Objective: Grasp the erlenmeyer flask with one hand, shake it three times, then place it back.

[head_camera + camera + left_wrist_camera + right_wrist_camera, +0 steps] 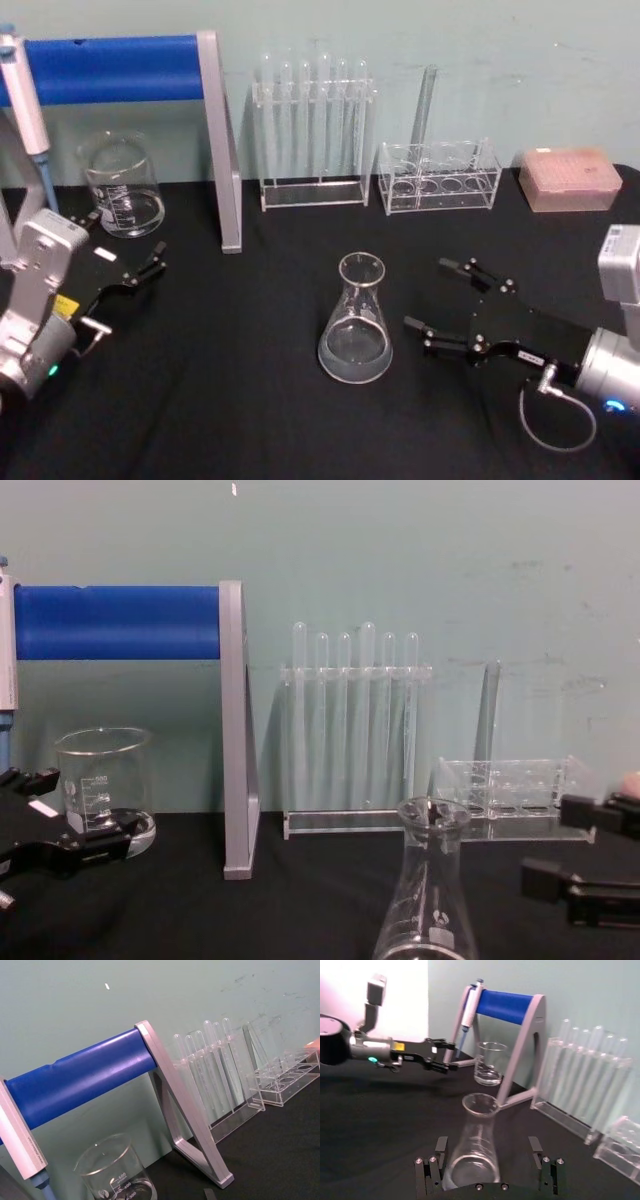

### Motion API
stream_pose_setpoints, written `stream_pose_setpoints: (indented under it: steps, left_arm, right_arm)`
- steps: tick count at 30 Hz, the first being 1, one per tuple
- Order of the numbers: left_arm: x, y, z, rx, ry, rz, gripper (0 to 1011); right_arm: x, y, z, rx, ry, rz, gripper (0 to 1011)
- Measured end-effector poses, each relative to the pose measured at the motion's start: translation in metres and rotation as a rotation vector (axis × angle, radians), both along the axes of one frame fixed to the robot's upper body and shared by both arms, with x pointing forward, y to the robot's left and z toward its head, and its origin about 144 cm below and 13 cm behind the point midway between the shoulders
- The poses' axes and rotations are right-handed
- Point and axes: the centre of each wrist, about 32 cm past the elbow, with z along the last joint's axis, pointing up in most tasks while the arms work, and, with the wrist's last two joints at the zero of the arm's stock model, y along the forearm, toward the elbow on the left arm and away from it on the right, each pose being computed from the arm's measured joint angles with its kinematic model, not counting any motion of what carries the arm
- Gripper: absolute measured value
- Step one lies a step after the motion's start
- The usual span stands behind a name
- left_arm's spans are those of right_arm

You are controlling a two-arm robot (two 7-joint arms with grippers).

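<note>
The erlenmeyer flask is standing upright on the black worktop, near its middle and in front of the test tube rack; the right hand is reaching in from the right side, its jaws spread wide and pointing toward the flask; its nearer fingertip is level with the narrow neck, apart from the glass, and the jaws are gripping nothing; in the right wrist view the flask is rising ahead of the hand, in line with the gap between the two fingers, its flared rim showing above them; the left hand is hovering at the left side of the worktop, just in front of the beaker, with its jaws parted and holding nothing, well apart from the flask; behind the beaker the pipette stand with its blue bar is standing against the wall, and a pipette is hanging at its left end; to the right of the test tube rack a lower clear rack is holding one tall glass tube, and a pink box is sitting at the far right.
</note>
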Motion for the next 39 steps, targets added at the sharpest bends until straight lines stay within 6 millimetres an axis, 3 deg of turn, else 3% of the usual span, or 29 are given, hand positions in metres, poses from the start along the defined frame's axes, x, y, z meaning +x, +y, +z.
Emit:
stream_pose_setpoints:
  steps: [39]
  left_arm:
    - [0.0, 0.0, 0.0, 0.0, 0.0, 0.0, 1001]
  right_arm:
    - [0.053, 0.042, -0.019, 0.012, 0.11, 0.086, 1003]
